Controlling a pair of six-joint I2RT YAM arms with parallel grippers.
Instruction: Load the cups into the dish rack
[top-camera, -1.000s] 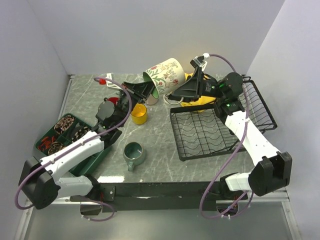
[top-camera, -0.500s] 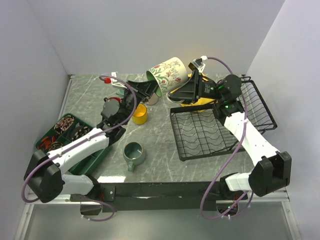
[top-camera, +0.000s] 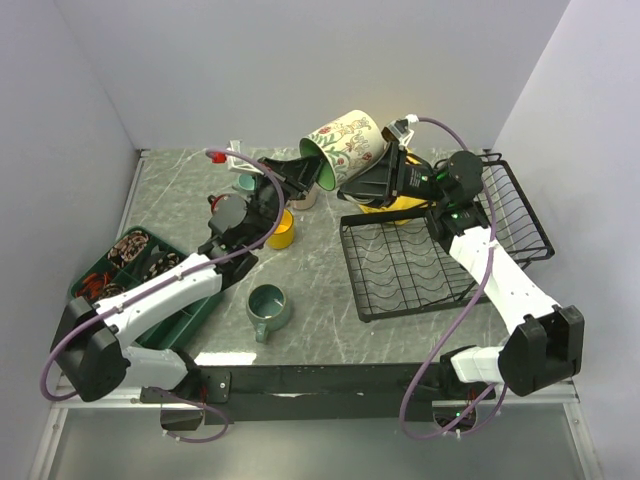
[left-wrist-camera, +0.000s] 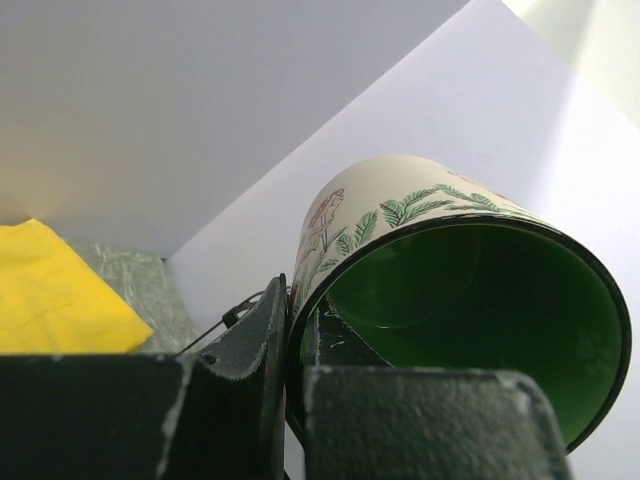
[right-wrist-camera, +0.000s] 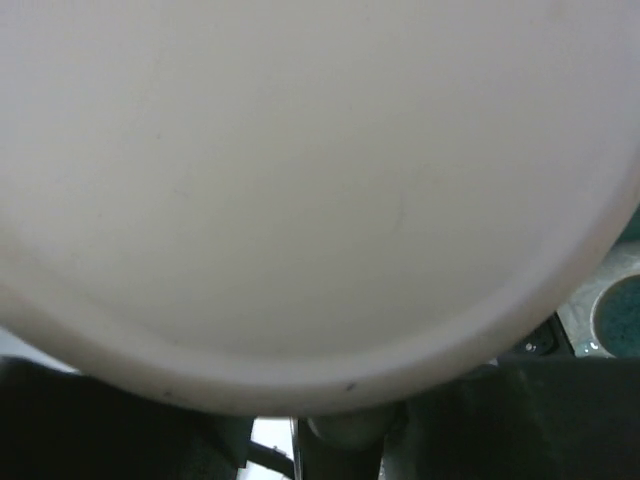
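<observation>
Held high, cream mug rim-clamped by outstretched left gripper; right gripper state unclear

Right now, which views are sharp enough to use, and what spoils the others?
Top external: evenly lit, sharp. Left wrist: floral mug clear, the left pincer dark and soft. Right wrist: the mug's pale base fills the frame, blurred, nearly featureless.

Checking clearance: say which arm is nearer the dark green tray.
Left. The left arm runs along the dark green tray; the right arm is opposite, above the dish rack.
</observation>
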